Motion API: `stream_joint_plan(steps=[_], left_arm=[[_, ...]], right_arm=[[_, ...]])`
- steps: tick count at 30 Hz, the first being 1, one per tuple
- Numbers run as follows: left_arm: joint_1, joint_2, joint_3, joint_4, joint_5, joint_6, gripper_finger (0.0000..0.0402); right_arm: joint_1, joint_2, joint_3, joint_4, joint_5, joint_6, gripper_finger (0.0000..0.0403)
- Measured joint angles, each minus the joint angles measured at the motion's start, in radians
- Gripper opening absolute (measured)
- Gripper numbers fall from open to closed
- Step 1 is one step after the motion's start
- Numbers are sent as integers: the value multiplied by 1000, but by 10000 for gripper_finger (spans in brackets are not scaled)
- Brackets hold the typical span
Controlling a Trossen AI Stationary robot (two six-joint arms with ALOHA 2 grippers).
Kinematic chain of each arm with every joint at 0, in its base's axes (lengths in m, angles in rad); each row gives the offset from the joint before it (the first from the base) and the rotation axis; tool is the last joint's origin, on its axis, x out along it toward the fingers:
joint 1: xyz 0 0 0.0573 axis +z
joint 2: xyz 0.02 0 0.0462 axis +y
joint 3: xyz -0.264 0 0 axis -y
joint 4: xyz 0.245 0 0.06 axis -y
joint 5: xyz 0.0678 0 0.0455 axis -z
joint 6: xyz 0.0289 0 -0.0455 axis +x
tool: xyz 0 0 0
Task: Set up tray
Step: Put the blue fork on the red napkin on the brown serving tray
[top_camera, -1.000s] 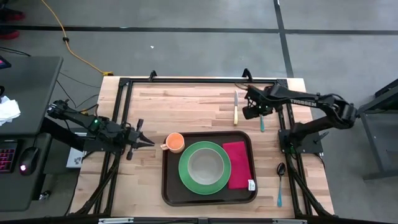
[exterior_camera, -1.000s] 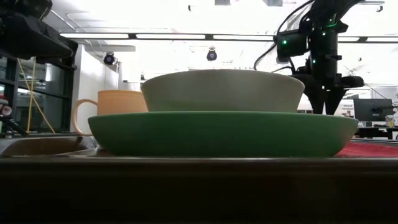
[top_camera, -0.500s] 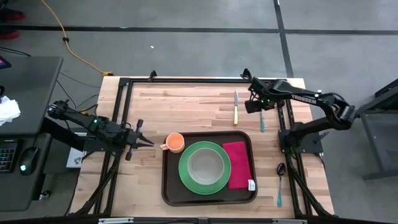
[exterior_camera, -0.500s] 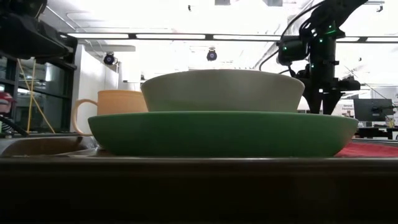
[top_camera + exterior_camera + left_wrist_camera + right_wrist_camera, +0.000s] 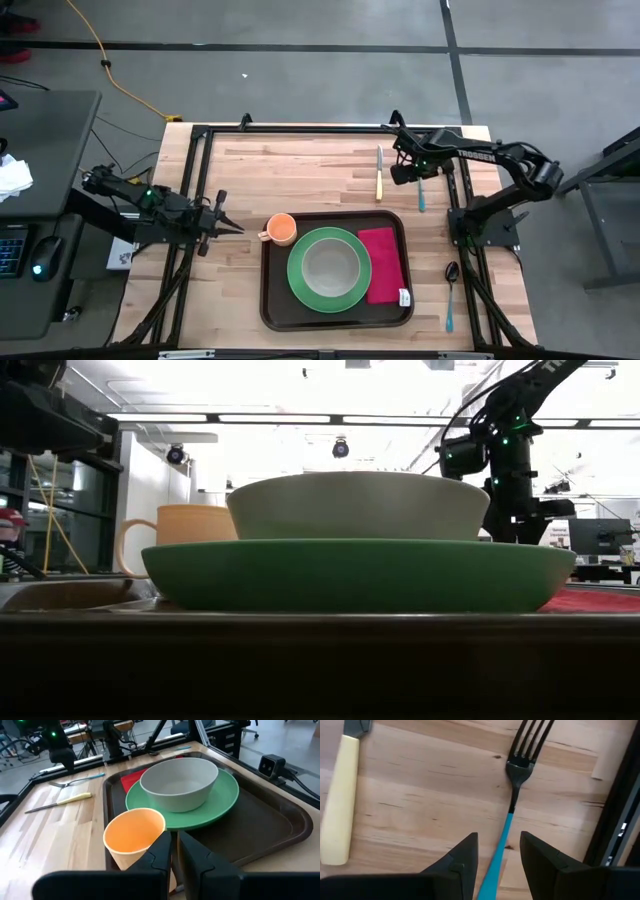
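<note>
The dark brown tray (image 5: 270, 305) lies near the table's near edge. It carries a green plate (image 5: 298, 280) with a grey bowl (image 5: 329, 267), an orange cup (image 5: 281, 229) and a red napkin (image 5: 378, 264). A blue-handled fork (image 5: 506, 832) lies on the wood beyond the tray's far right corner. My right gripper (image 5: 498, 836) hangs over it, open, one finger on each side of the handle, not touching. In the low view the plate hides its fingertips. My left gripper (image 5: 174, 851) is nearly shut and waits just left of the cup, apart from it.
A knife with a pale yellow handle (image 5: 379, 175) lies left of the fork. A blue-handled spoon (image 5: 450, 295) lies right of the tray, by the right arm's base. A black frame borders the table's far, left and right sides. Bare wood shows between tray and far edge.
My right gripper has come down over the fork and shifted a little toward the table's far edge. Its fingers now straddle the handle. Nothing on the table has moved.
</note>
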Motion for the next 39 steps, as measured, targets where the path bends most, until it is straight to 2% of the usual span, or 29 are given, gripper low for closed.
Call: stream_joint_plan(steps=[18,23,27,39], left_arm=[[0,-29,-1,-65,-5,5,62],[0,-29,-1,-65,-6,5,62],[0,-29,-1,-64,-6,3,62],[0,-29,-2,-44,-6,-19,62]], right_arm=[[0,0,-5,12,53,2,124],[-1,0,-117,118,-12,22,124],[-5,0,-191,155,-5,65,124],[-5,0,-216,239,18,48,124]])
